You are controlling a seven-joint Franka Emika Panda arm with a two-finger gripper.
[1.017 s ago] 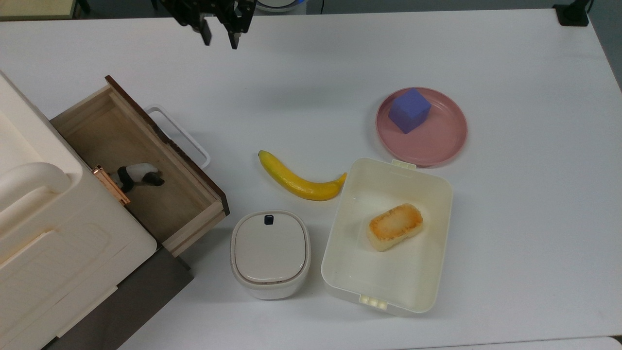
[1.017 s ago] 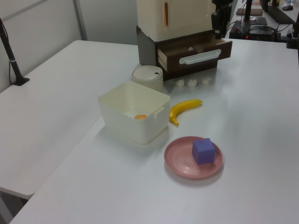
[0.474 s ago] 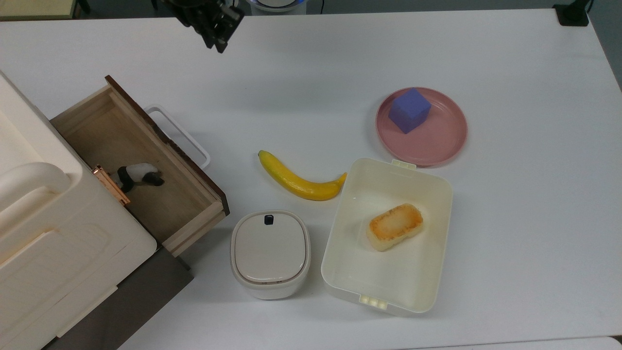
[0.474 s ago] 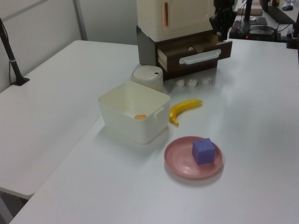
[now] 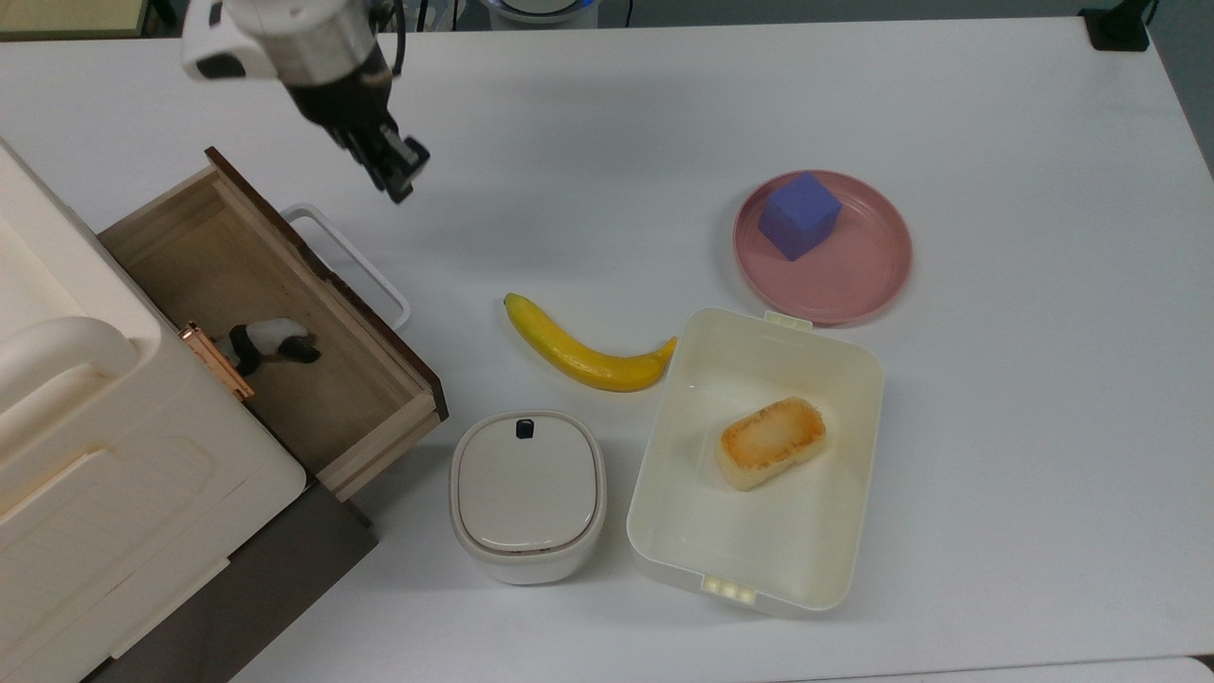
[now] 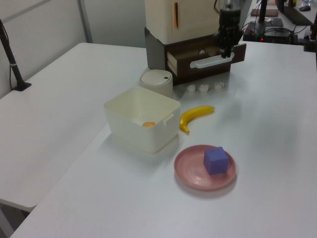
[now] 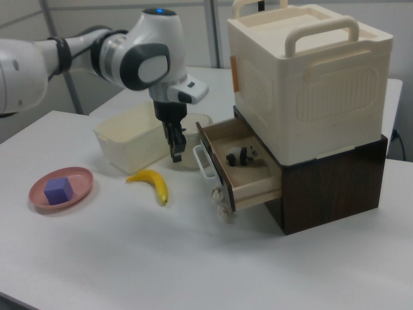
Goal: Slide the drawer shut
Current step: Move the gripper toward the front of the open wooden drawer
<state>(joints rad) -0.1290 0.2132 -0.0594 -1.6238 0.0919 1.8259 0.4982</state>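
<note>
One drawer (image 5: 275, 323) stands pulled out of the dark brown cabinet (image 7: 329, 187) at the top view's left, its light-wood box open to the camera, its dark front panel facing the table's middle and the white loop handle (image 5: 351, 266) sticking out from that panel. Inside the drawer lies a small black-and-white figurine (image 5: 270, 341) (it looks like a little panda, though the detail is too fine to be sure). A large cream case with carry handles (image 7: 310, 77) sits on top of the cabinet. The gripper (image 5: 398, 175) hangs just beyond the handle's upper end in the top view, apart from it, with its fingers drawn close together and nothing between them; in the right view it (image 7: 175, 154) points down in front of the drawer's panel, beside the handle. On the white table (image 5: 996, 427) a yellow banana (image 5: 583, 351) lies between the drawer and the open cream tub (image 5: 759, 465), its tip touching or nearly touching the tub's wall. The tub holds a browned piece of bread (image 5: 770, 442). A small lidded cream container (image 5: 527, 493) stands just beside the drawer's lower corner in the top view. Further toward the top view's right, a pink plate (image 5: 854, 275) carries a purple cube (image 5: 799, 214).
</note>
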